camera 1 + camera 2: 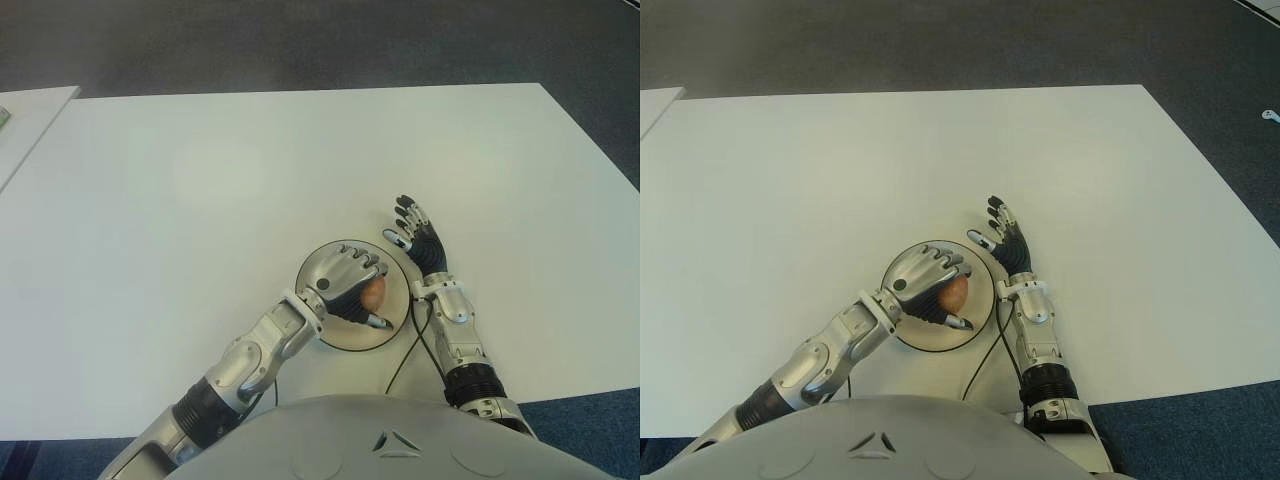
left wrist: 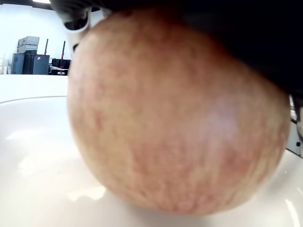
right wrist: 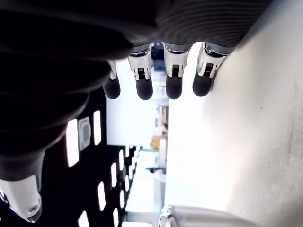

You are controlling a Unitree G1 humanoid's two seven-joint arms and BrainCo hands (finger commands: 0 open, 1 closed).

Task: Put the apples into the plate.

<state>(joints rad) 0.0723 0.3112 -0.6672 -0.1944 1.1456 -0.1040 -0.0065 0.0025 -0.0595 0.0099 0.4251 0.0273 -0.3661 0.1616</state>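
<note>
Apple (image 1: 373, 293), reddish and mottled, wrapped by the left hand (image 1: 347, 283) over the middle of the round white plate (image 1: 398, 325), underside down at the plate's surface in the left wrist view, contact not certain. Fingers curled over the top and sides. Likely firm, smooth-skinned and moderately heavy for its size; rounded, so apt to roll if let go off-centre; best held around the widest part, as now. Right hand (image 1: 413, 235) just beside the plate on its right, above the white table (image 1: 200, 180), fingers spread and straight, holding nothing. Count: one apple visible, one plate, two hands. Any further apples not seen anywhere on the table.
</note>
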